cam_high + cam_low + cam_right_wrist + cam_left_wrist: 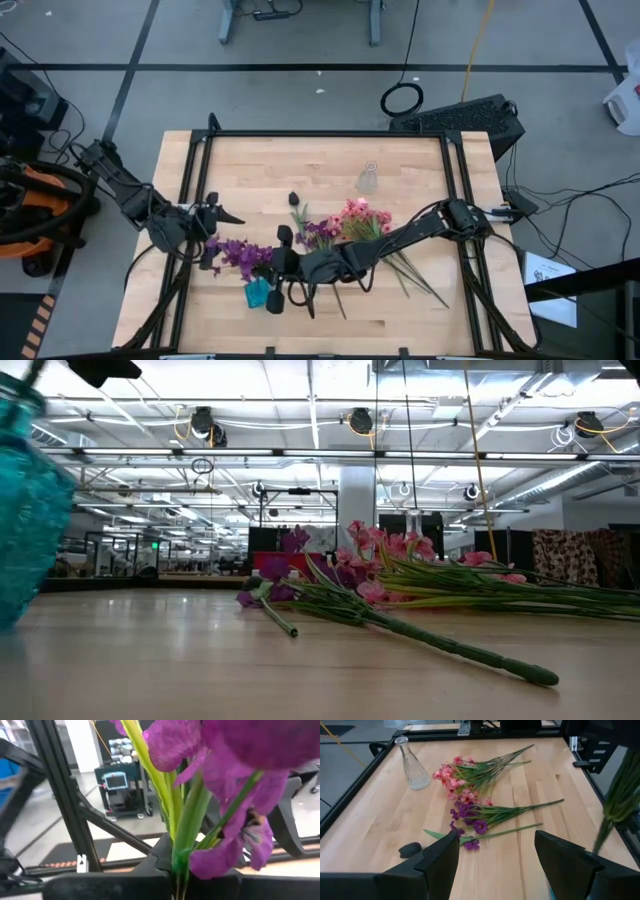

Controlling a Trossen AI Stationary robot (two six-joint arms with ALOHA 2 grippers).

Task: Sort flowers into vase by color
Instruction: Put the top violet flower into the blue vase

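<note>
Purple spray clamped by its stems in right gripper above teal vase: lower stems-first and plumb into the neck before letting go, keeping clear of left gripper, fingers apart beside it over worktop.

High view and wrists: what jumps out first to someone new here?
The right gripper, jaws shut on a purple flower spray, holds it over the teal vase near the table's front edge. Next comes the heap of pink flowers and purple ones at mid-table, with a clear glass vase standing empty behind. The left gripper waits open at the left.
</note>
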